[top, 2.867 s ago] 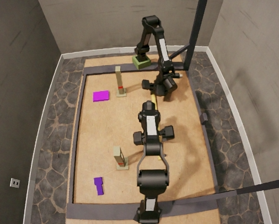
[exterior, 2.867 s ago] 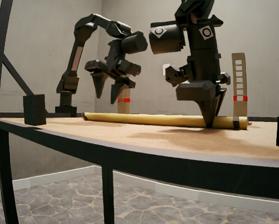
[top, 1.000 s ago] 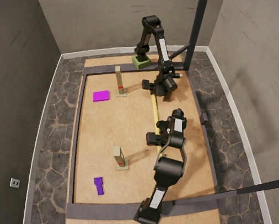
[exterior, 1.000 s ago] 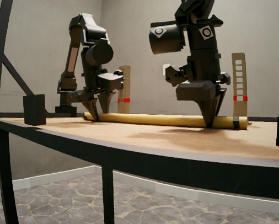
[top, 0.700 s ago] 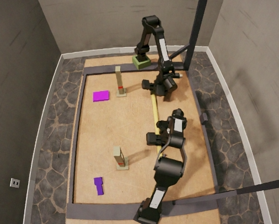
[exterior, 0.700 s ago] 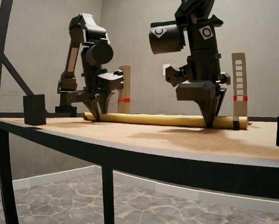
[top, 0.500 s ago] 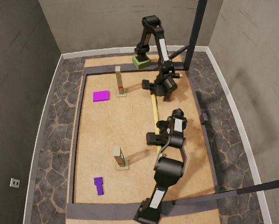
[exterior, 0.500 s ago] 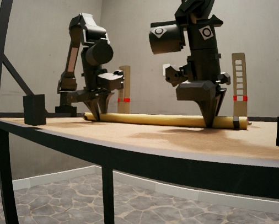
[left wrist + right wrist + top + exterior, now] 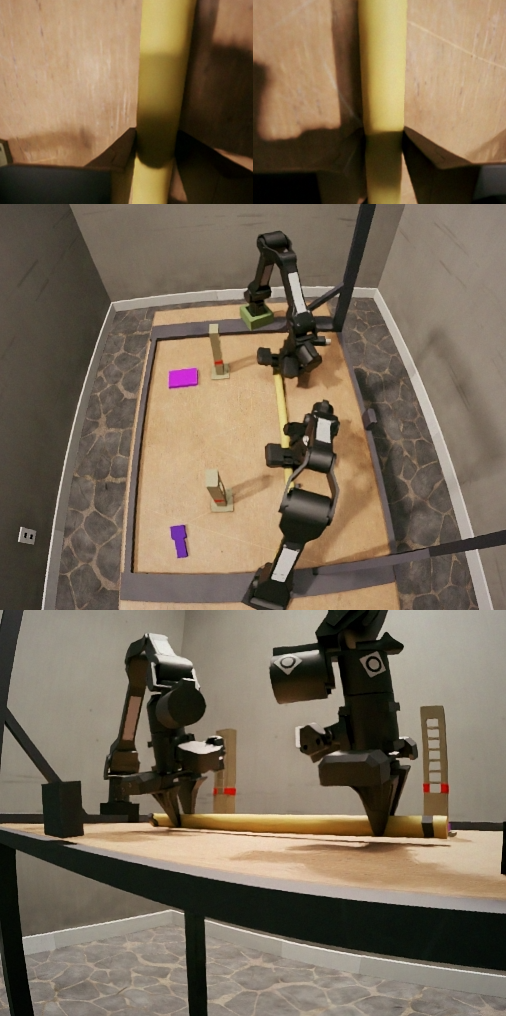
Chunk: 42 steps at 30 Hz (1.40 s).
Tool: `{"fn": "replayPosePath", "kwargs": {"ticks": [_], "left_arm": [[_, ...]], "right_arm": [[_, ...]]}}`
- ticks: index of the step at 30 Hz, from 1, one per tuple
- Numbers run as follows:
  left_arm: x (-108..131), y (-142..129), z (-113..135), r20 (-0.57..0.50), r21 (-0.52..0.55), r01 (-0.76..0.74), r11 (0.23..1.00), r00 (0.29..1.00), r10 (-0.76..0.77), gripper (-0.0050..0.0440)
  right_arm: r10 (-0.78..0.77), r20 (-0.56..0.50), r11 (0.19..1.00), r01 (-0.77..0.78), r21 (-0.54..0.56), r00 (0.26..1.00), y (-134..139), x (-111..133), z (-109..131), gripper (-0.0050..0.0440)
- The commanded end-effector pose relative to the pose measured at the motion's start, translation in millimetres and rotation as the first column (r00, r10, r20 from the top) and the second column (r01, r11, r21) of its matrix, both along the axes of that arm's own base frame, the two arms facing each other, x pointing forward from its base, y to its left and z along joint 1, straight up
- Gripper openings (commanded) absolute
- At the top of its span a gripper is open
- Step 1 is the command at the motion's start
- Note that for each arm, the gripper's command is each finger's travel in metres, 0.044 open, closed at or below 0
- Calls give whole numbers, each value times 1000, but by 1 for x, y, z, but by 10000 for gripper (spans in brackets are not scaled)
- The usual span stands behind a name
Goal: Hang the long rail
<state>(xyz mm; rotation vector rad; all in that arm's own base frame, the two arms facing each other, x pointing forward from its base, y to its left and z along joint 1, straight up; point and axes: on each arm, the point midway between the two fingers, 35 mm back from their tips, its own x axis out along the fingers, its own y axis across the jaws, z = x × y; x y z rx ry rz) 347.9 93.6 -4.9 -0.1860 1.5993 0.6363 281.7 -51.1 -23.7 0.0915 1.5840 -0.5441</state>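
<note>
The long yellow rail (image 9: 281, 404) (image 9: 280, 824) (image 9: 166, 36) (image 9: 384, 68) is pinched by the left end effector (image 9: 288, 458) (image 9: 182, 822) (image 9: 154, 135) and the right end effector (image 9: 278, 366) (image 9: 382, 830) (image 9: 383, 133) (a purple block (image 9: 179, 542) lies well apart).

yellow rail (image 9: 281, 399) (image 9: 300, 824) (image 9: 164, 86) (image 9: 384, 68), magenta block (image 9: 183, 378), tan posts (image 9: 216, 346) (image 9: 435, 760) banded red

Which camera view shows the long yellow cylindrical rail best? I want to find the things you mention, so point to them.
The exterior view: the rail (image 9: 280, 399) (image 9: 300, 824) (image 9: 161, 82) (image 9: 384, 82) shows nearly full length there, both ends and a dark band (image 9: 427, 826) included. The top view shows its middle, with the ends covered. Each wrist view shows one short stretch close up, without either end.
</note>
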Motion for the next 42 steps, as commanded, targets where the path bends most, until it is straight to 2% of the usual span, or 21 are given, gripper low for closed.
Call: {"fn": "replayPosePath", "kwargs": {"ticks": [1, 4, 10, 13, 23, 27, 42], "left_arm": [[4, -1, 13, 29, 4, 1, 1000, 1000, -1, -4], [4, -1, 13, 29, 4, 1, 1000, 1000, -1, -5], [4, -1, 19, 29, 4, 1, 1000, 1000, -1, -50], [4, -1, 20, 29, 4, 1, 1000, 1000, -1, -50], [4, -3, 59, 29, 4, 1, 1000, 1000, -1, -50], [4, -3, 68, 29, 4, 1, 1000, 1000, -1, -50], [4, -3, 69, 29, 4, 1, 1000, 1000, -1, -50]], "right_arm": [[1, 23, 1000, -1, -3, 1000, -1, 4, 10, -50], [1, 23, 1000, -1, -3, 1000, -1, 4, 10, -50], [1, 23, 1000, -1, -3, 1000, -1, 4, 15, -50], [1, 23, 1000, -1, -3, 1000, -1, 4, 17, -50], [1, 24, 1000, -1, -3, 1000, -1, 3, 55, -50], [1, 24, 1000, -1, -3, 1000, -1, 3, 62, -50], [1, 24, 1000, -1, -3, 1000, -1, 3, 62, -50]]}}
